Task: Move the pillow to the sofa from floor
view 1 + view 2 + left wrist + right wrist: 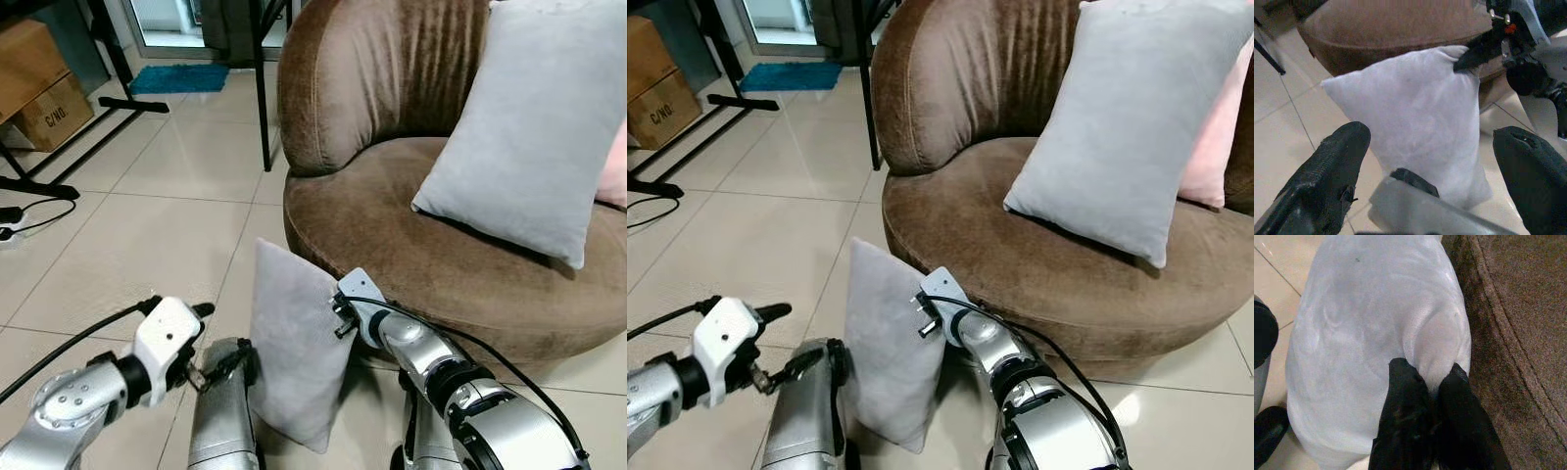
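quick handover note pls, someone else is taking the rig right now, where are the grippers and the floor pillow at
Right gripper: shut on the top corner of the grey pillow, pinching the fabric.
Left gripper: open, fingers spread, aimed at the pillow's face, not touching it.
Pillow: standing on edge on the tiled floor, close against the front of the brown sofa.
On the sofa seat: another grey pillow and a pink cushion.
Done: corner grasp made.
Left: lift the pillow and set it on the sofa seat.

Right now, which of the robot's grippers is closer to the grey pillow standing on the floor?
Right. The right gripper pinches the floor pillow at its upper corner; the left gripper hangs open beside it, not touching.
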`<state>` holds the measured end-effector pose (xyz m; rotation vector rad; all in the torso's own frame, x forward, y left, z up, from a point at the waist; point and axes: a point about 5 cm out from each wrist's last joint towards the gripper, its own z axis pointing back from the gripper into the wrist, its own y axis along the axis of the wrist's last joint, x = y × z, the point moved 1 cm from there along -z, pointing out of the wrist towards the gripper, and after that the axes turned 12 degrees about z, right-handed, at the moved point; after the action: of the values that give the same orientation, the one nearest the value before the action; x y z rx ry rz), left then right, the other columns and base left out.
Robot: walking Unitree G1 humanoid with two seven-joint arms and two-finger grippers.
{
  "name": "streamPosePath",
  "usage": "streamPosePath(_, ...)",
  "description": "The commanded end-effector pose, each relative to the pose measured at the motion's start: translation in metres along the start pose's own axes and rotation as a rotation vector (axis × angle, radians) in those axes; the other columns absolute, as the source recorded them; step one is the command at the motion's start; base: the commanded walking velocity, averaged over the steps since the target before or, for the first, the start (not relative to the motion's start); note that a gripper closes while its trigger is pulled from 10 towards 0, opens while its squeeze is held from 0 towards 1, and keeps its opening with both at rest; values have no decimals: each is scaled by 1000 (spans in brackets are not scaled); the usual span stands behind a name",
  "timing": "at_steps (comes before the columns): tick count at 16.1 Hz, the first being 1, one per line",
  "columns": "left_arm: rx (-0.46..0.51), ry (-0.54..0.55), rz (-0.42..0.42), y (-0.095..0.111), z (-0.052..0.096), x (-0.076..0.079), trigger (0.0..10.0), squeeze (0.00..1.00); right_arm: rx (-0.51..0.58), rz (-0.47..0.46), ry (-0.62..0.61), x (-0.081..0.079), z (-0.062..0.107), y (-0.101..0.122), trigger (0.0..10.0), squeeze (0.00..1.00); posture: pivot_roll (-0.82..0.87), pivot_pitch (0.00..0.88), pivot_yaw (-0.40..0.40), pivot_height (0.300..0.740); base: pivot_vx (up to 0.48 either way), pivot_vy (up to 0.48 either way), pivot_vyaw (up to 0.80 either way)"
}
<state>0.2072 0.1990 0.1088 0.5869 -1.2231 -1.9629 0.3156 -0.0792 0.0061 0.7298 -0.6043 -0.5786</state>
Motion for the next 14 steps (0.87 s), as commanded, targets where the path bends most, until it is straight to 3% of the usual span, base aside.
streamPosePath(1,-1,14,-11,0,-2,-2,10000,0,49,-16,-10,6,0,11,0,0,52,0,39,452,0,0,0)
streamPosePath(2,11,28,-19,2,-5,-5,10000,0,81,-73,-12,12,1,15,0,0,51,0,37,452,0,0,0)
streamPosePath(6,52,68,-28,5,-11,-8,10000,0,203,-143,31,18,6,25,0,0,31,0,36,452,0,0,0)
streamPosePath(8,107,143,-47,8,-14,-10,10000,0,315,-232,15,28,14,32,0,0,7,0,44,452,0,0,0)
streamPosePath(10,138,207,-38,9,-19,-13,10000,0,447,-309,-10,36,31,40,0,0,-17,0,54,452,0,0,0)
streamPosePath(11,152,217,-43,11,-23,-11,10000,0,550,-340,-42,43,50,49,0,0,-17,0,54,452,0,0,0)
streamPosePath(14,169,236,-53,12,-25,-12,10000,0,637,-353,-41,47,66,59,0,0,-37,0,60,452,0,0,0)
